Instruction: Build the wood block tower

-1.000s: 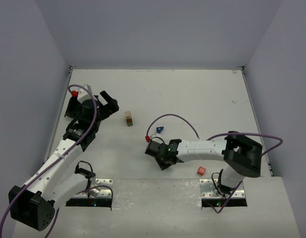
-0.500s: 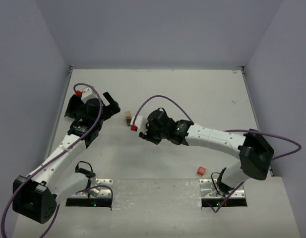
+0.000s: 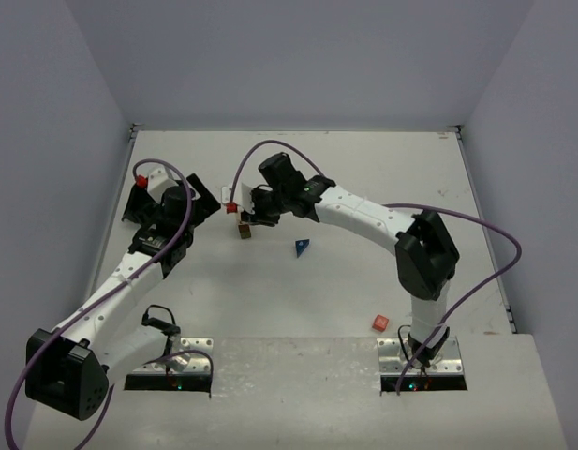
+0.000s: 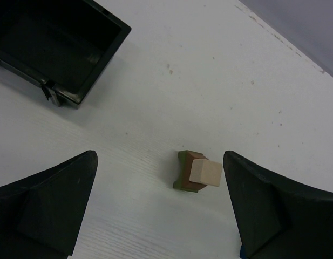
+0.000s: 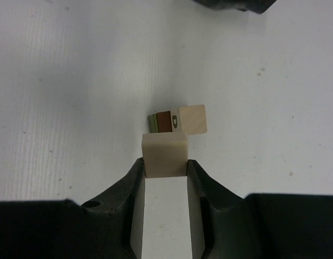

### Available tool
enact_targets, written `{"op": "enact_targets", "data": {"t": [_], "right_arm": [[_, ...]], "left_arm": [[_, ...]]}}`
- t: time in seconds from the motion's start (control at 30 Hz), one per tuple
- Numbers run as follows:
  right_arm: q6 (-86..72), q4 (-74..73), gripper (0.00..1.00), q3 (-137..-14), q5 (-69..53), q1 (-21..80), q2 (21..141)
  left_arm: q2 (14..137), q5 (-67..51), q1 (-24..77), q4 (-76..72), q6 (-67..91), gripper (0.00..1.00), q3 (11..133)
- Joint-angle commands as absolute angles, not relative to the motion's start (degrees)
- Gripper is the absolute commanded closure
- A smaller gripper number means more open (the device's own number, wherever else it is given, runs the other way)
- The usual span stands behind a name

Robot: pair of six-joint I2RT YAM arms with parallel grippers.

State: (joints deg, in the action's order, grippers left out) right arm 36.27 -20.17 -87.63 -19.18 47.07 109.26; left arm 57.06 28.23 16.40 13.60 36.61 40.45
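Right tool: closed on a plain tan cube, pinched by two side faces with the front end protruding past the fingertips, presumably to leave the underside free for setting down. Partial tower, centre of the right wrist view and upper centre-left of the top view: olive-green oblong on the counter as base, second tan cube on top, roughly centred on a red-brown block over the base. Held cube just short of that stack in the wrist view, not yet lined up over it; no contact apparent. Left tool: jaws wide apart, nothing between them, looking down on the stack from above, likely parked clear to give the other arm room. Blue wedge alone at mid-frame of the top view, red cube at lower right, both well apart from the stack, judged reserved for later layers. Black tray at upper left of the left wrist view, no part of the build.
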Motion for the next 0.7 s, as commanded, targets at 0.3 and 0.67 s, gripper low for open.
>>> {"op": "enact_targets", "data": {"t": [0.3, 0.67], "right_arm": [[41.32, -31.98, 0.74, -107.32, -26.02, 44.47, 121.35], [40.07, -34.29, 0.72, -115.62, -24.97, 44.47, 127.07]], "left_arm": [[55.55, 32.44, 15.73, 14.59, 38.85, 0.00, 42.10], [56.00, 33.08, 15.73, 14.31, 39.11, 0.00, 42.01]]}}
